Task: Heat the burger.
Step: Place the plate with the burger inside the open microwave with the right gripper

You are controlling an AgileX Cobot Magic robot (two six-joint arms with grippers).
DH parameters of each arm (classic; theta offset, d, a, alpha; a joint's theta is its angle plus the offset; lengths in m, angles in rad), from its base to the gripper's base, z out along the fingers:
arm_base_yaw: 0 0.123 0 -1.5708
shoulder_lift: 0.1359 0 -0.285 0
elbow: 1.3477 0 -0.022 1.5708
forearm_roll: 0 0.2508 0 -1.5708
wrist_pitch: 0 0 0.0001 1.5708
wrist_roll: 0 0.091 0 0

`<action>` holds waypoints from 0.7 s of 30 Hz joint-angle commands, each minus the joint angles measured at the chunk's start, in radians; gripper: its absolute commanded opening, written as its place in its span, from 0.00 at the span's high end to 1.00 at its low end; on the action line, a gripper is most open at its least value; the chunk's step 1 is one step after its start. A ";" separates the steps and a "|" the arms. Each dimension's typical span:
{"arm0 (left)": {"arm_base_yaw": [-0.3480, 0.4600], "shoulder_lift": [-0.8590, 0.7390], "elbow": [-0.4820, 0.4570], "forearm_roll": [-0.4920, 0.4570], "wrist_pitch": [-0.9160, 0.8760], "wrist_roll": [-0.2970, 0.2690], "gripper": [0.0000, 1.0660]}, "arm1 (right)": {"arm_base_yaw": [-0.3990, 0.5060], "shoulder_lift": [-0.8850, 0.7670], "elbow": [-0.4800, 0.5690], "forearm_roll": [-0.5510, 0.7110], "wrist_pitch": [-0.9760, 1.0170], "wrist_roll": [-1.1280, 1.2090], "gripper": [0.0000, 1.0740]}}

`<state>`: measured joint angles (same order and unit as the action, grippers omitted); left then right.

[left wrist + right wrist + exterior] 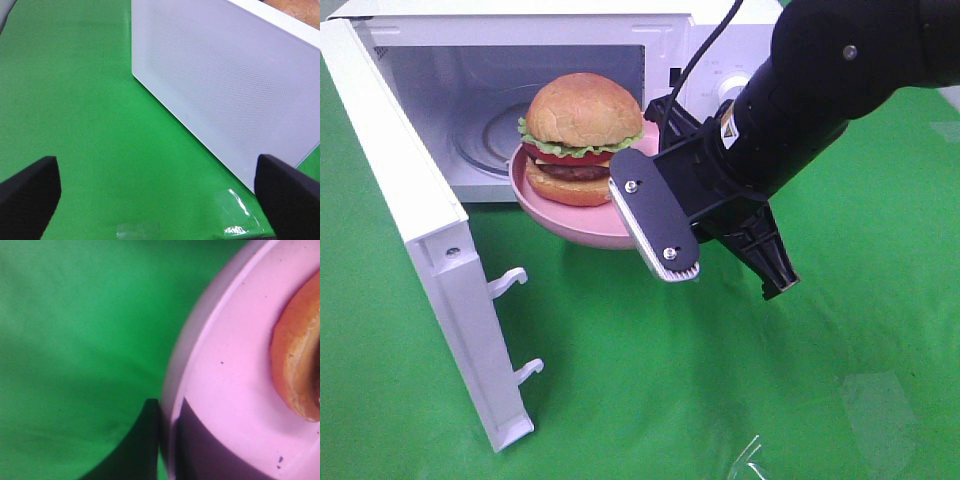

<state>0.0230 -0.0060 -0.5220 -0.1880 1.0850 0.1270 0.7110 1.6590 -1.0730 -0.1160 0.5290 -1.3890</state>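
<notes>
Two grippers on my screens, one busy. Right gripper (650, 225) has its jaws pinched narrow on the rim of the pink plate (570, 222), at the plate's 4 o'clock edge. The burger (582, 140) sits on that plate (bun on top, lettuce frilling out) at the mouth of the open microwave (720, 90), around 11 o'clock in my high view. Microwave door (430, 260) hangs open toward 8 o'clock. Left gripper (160, 200), jaws spread wide and holding nothing, hovers over the green table (75, 100) beside that door.
</notes>
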 commanded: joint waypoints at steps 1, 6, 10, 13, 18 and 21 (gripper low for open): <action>-0.005 -0.015 0.004 -0.005 -0.014 -0.001 0.08 | -0.001 0.002 -0.034 -0.010 -0.077 0.011 1.00; -0.005 -0.015 0.004 -0.005 -0.014 -0.001 0.08 | 0.011 0.024 -0.045 -0.051 -0.084 0.039 1.00; -0.005 -0.015 0.004 -0.005 -0.014 -0.001 0.08 | 0.011 0.041 -0.045 -0.052 -0.112 0.044 1.00; -0.005 -0.015 0.004 -0.005 -0.014 -0.001 0.08 | 0.011 0.048 -0.045 -0.054 -0.124 0.044 1.00; -0.005 -0.015 0.004 -0.005 -0.014 -0.001 0.08 | 0.011 0.058 -0.045 -0.055 -0.160 0.044 1.00; -0.005 -0.015 0.004 -0.005 -0.014 -0.001 0.08 | 0.011 0.058 -0.045 -0.057 -0.178 0.044 1.00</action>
<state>0.0230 -0.0060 -0.5220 -0.1880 1.0850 0.1270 0.7230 1.7220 -1.1010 -0.1610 0.4430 -1.3580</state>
